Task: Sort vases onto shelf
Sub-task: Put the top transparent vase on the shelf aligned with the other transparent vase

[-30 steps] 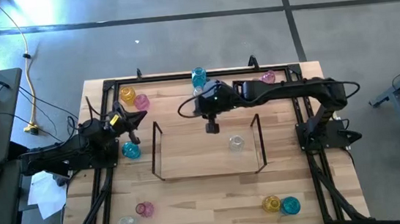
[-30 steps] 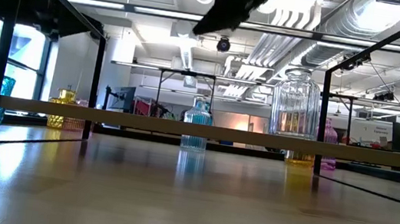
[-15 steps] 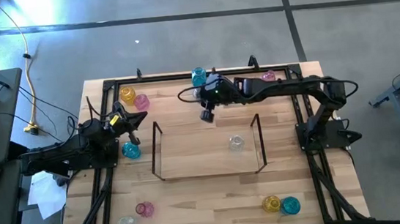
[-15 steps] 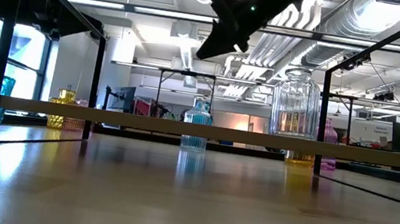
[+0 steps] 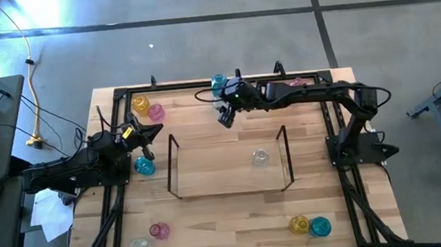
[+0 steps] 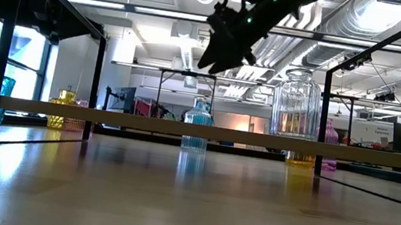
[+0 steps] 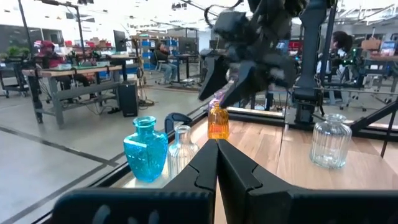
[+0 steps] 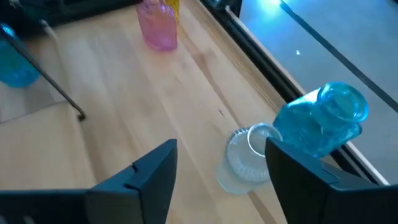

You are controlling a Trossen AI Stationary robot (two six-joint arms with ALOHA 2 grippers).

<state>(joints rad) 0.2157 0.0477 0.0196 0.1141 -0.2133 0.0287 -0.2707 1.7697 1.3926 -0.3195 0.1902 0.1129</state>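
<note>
My right gripper (image 5: 224, 117) hangs open in the air near the table's far edge, tipped downward. Below it stand a clear vase (image 8: 245, 158) and a teal vase (image 8: 323, 121), side by side against the black frame; neither is touched. The shelf (image 5: 228, 162) sits mid-table with one clear vase (image 5: 260, 158) standing on its wooden surface (image 6: 206, 130). My left gripper (image 7: 217, 168) is shut and held level at the table's left side, beside another teal vase (image 5: 144, 166).
Yellow (image 5: 140, 105) and pink (image 5: 155, 112) vases stand at the far left, and a pink one (image 5: 296, 84) at the far right. Pink (image 5: 159, 230) and clear (image 5: 140, 245) vases stand near left; yellow (image 5: 298, 225) and teal (image 5: 320, 226) near right. A black frame (image 5: 200, 83) borders the table.
My right gripper has moved from over the shelf toward the table's far edge and sunk a little, rolling its wrist as it went. Its fingers have opened wide. The vases have stayed where they were.
</note>
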